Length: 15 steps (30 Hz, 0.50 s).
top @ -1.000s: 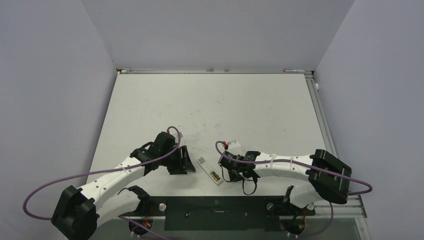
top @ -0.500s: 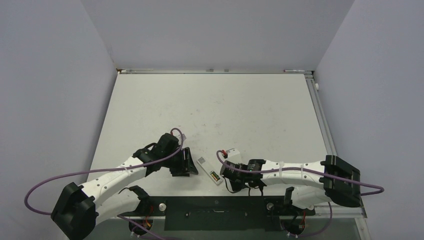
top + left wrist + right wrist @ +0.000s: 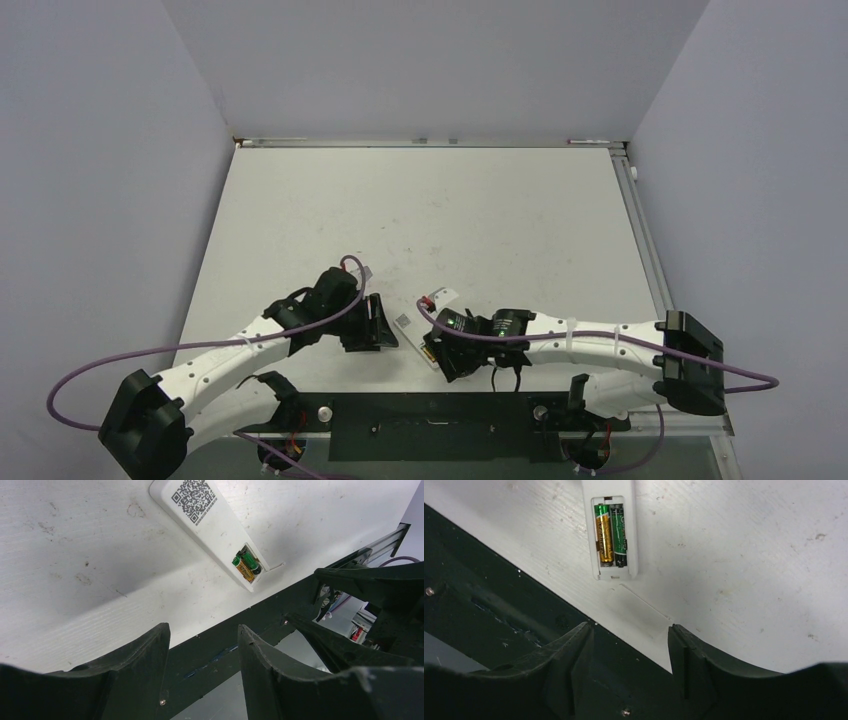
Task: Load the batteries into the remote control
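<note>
Surroundings: white bench, scuffed, with a dark rail along its near edge. One purple cable loops off each arm. A thin pale line lies on the bench just past the remote's near end; scratch or strip, cannot tell.

Obstruction: in the top view the right pincer hangs over the right edge of the remote control's near end, so its far end and middle still show there. Both wrist views see the remote unblocked.

Pincers: the left pincer is released, fingers apart, nothing between them, just left of the remote. The right pincer is also released, fingers spread, gripping nothing, clear above the bench.

Position: the remote lies flat on the bench near the near edge, between the two pincers.

Orientation: the long axis runs diagonally, far-left to near-right. Its recess faces up and sits at the near-right end, close to the rail. The QR label is at the far end.

Batteries: both are seated in the recess, side by side, parallel to the remote's long axis. The gold battery has a green end pointing away from the rail; the dark battery touches it alongside.

Count: 1 remote, 2 batteries, 1 QR label, 2 pincers, 2 cables.
</note>
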Each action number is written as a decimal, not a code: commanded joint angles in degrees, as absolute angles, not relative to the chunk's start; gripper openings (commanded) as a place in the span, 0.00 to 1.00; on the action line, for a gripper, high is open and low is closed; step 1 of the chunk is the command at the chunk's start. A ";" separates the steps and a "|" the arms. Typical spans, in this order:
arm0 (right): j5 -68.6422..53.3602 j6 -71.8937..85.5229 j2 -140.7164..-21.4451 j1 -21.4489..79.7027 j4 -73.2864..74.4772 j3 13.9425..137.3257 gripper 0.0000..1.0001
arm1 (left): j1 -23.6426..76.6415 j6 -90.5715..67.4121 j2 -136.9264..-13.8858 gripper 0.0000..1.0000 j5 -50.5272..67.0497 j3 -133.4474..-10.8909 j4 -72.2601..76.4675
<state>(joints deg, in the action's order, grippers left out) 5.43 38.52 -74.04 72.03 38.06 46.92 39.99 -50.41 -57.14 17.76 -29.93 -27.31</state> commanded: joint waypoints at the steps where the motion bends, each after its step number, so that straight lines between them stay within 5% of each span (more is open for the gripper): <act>1: 1.61 30.77 -75.64 71.55 35.61 48.52 0.57 | 40.17 -50.63 -54.60 0.50 16.46 -30.19 -27.83; 15: -0.19 25.89 -83.61 71.42 33.61 47.54 0.58 | 40.06 -49.83 -54.18 0.53 16.39 -30.23 -28.65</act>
